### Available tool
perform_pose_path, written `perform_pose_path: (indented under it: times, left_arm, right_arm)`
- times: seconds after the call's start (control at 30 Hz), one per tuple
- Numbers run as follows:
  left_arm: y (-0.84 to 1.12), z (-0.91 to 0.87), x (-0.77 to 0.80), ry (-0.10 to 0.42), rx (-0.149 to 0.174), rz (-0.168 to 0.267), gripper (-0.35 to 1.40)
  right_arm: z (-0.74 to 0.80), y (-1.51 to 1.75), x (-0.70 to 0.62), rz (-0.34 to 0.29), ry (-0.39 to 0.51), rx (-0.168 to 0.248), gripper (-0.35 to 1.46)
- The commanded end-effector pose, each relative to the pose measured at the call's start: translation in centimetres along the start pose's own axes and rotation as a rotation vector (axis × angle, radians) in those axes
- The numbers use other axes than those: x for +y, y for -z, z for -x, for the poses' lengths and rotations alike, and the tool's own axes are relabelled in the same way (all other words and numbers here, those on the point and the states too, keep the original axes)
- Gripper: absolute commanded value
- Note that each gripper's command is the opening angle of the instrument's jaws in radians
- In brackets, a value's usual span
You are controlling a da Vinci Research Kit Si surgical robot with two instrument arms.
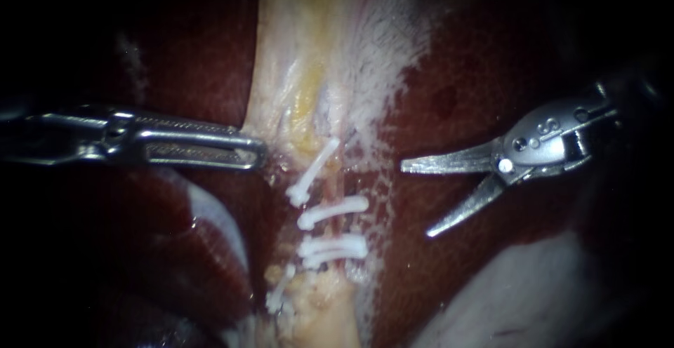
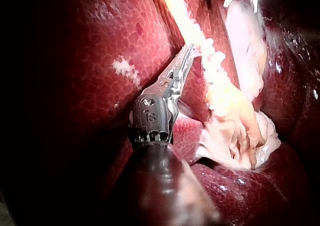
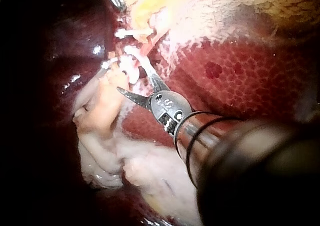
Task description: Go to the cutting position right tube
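**Q:** Location of the right tube [image 1: 342,227]?

**A:** It ran down the pale tissue [image 1: 295,53], crossed by white clips [image 1: 333,211]. My right instrument [image 1: 417,201] hung near it over the liver [image 1: 456,95], not touching, jaws spread and empty.

**Q:** Handling?

**A:** I judged it soft, thin, wet and easily torn. Bite point: the bare stretch between two clips, jaws square across, clear of either clip.

**Q:** Left instrument [image 1: 261,156]?

**A:** Tip at the pale tissue's edge. Its grip I could not tell.
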Motion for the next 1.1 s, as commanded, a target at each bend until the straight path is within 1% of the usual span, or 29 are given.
perform_pose_path:
  times: [0.03, 0.17, 0.3, 0.37, 0.43, 0.5, 0.6, 0.7, 0.73, 0.77, 0.8, 1.0, 1.1]
  left_arm:
    - [0.0, 0.0, 0.0, 0.0, 0.0, 0.0, -0.35]
    - [0.02, 0.0, 0.0, 0.0, 0.0, -0.001, -0.35]
    - [0.07, 0.03, 0.0, 0.002, 0.001, -0.005, -0.35]
    - [0.11, 0.06, 0.0, 0.003, 0.002, -0.008, -0.35]
    - [0.14, 0.08, 0.0, 0.004, 0.002, -0.01, -0.35]
    - [0.19, 0.1, 0.0, 0.005, 0.003, -0.013, -0.35]
    - [0.28, 0.18, 0.01, 0.01, 0.001, -0.008, -0.35]
    - [0.4, 0.29, 0.04, 0.023, 0.0, -0.004, -0.35]
    - [0.44, 0.33, 0.04, 0.02, 0.0, -0.003, -0.35]
    - [0.49, 0.38, 0.05, 0.017, -0.001, 0.0, -0.35]
    - [0.52, 0.41, 0.06, 0.013, -0.002, 0.001, -0.35]
    - [0.7, 0.6, 0.03, -0.004, -0.006, 0.01, -0.35]
    - [0.76, 0.67, -0.01, -0.012, -0.007, 0.014, -0.35]
  right_arm:
    - [0.0, 0.0, 0.0, 0.0, 0.0, 0.0, 1.43]
    - [0.01, 0.0, 0.0, -0.006, 0.006, 0.001, 1.43]
    - [0.04, -0.03, 0.0, -0.009, -0.11, -0.003, 1.43]
    - [0.07, -0.05, 0.0, -0.02, -0.167, -0.005, 1.42]
    - [0.11, -0.07, -0.01, -0.029, -0.2, -0.006, 1.4]
    - [0.13, -0.09, -0.02, -0.038, -0.21, -0.007, 1.37]
    - [0.16, -0.09, -0.03, -0.08, -0.221, -0.033, 1.21]
    - [0.18, -0.08, -0.06, -0.14, -0.253, -0.076, 0.91]
    - [0.19, -0.08, -0.07, -0.167, -0.271, -0.087, 0.86]
    - [0.2, -0.09, -0.09, -0.18, -0.279, -0.104, 0.85]
    - [0.22, -0.1, -0.1, -0.187, -0.29, -0.113, 0.85]
    - [0.33, -0.2, -0.18, -0.235, -0.353, -0.135, 0.71]
    - [0.36, -0.26, -0.19, -0.256, -0.369, -0.142, 0.68]
